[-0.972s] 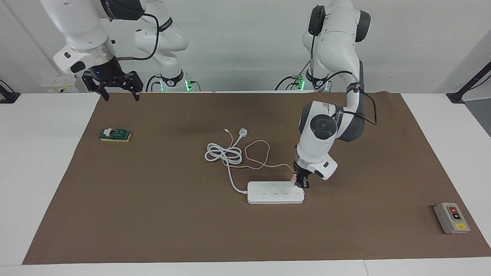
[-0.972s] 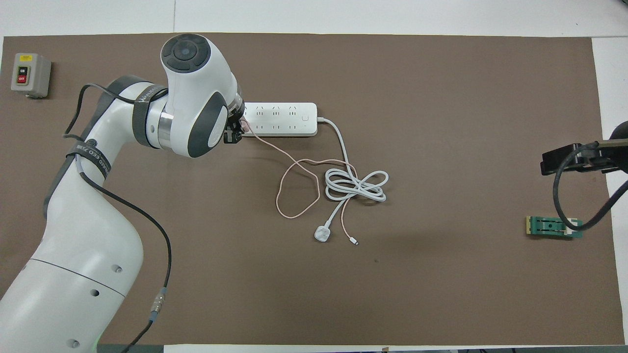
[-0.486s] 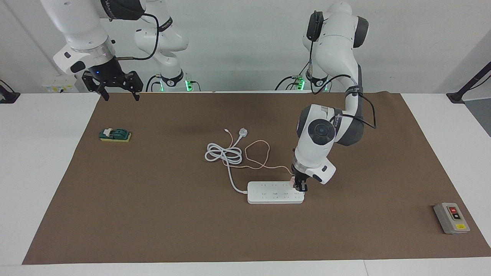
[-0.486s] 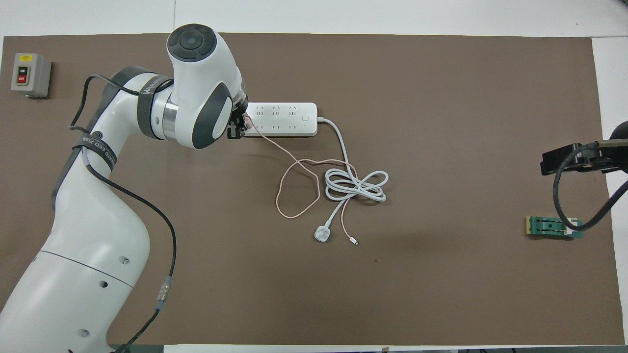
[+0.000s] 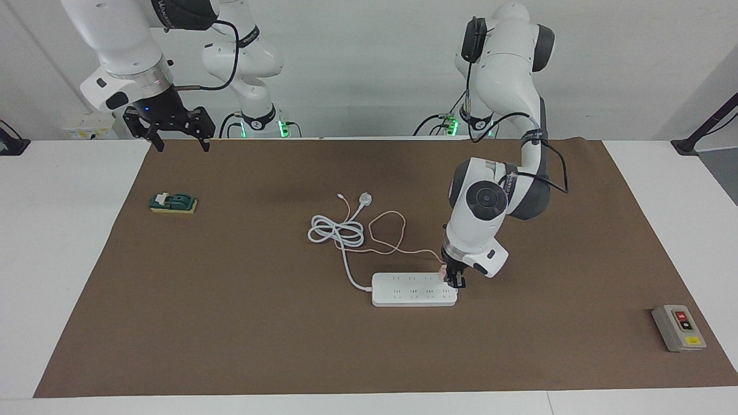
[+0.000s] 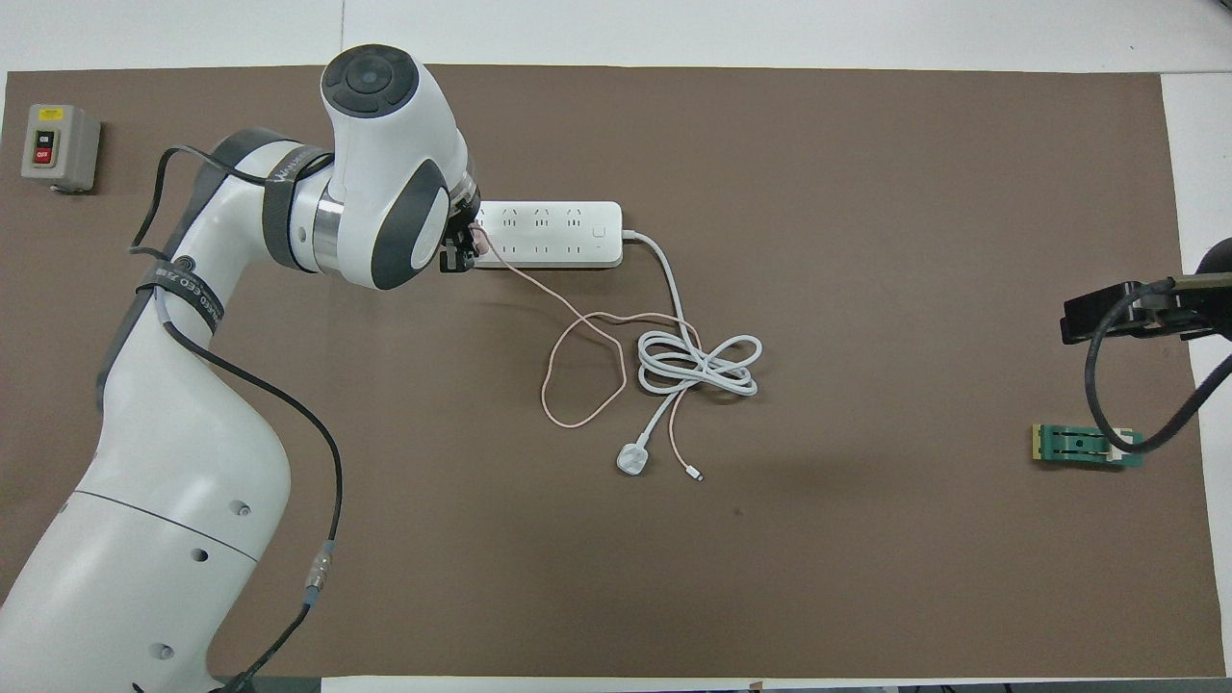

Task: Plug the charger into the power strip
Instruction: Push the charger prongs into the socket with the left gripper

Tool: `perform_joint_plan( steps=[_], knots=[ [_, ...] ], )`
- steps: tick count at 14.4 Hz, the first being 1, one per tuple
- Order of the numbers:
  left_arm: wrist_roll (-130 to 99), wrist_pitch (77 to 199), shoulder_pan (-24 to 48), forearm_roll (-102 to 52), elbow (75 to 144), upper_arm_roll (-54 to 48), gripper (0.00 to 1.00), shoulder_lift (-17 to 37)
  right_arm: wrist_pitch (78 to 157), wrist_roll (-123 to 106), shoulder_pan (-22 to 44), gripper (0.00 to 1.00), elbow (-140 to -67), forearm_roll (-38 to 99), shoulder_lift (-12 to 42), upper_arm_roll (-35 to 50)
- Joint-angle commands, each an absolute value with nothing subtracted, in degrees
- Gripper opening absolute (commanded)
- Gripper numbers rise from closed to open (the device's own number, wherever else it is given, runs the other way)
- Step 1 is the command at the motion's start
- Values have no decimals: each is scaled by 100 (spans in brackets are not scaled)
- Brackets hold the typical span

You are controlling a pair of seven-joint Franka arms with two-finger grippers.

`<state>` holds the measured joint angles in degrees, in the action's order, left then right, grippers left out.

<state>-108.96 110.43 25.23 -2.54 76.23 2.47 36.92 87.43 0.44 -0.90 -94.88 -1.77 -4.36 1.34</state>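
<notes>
Field notes from my station. White table (image 5: 63, 242) under me, most of its top covered by a brown mat (image 5: 242, 323) that reaches close to the edge nearest my bases and leaves bare white strips at both ends. A seam splits the white top partway along the edge farthest from me (image 5: 546, 402). Wall (image 5: 369, 69) at my back is plain, pale, evenly lit — soft shadows only on the mat. A black clamp (image 5: 12, 144) sits at one corner by the wall; a black bracket with a slanting rod (image 5: 700, 135) at the other. Pale box (image 5: 89, 125) against the wall.
</notes>
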Motion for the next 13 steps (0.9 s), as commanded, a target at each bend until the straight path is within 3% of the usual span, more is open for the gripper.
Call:
perform_joint_plan(
  steps=[1, 13],
  knots=[
    [-10942, 10960, 2531, -264, 7471, 308, 0, 3823, 8666, -132, -132, 100, -9519, -229, -510, 149],
    [-10969, 11943, 2707, -246, 8226, 308, 0, 3744, 8657, -141, -149, 100, -9510, -229, -510, 149]
  ],
)
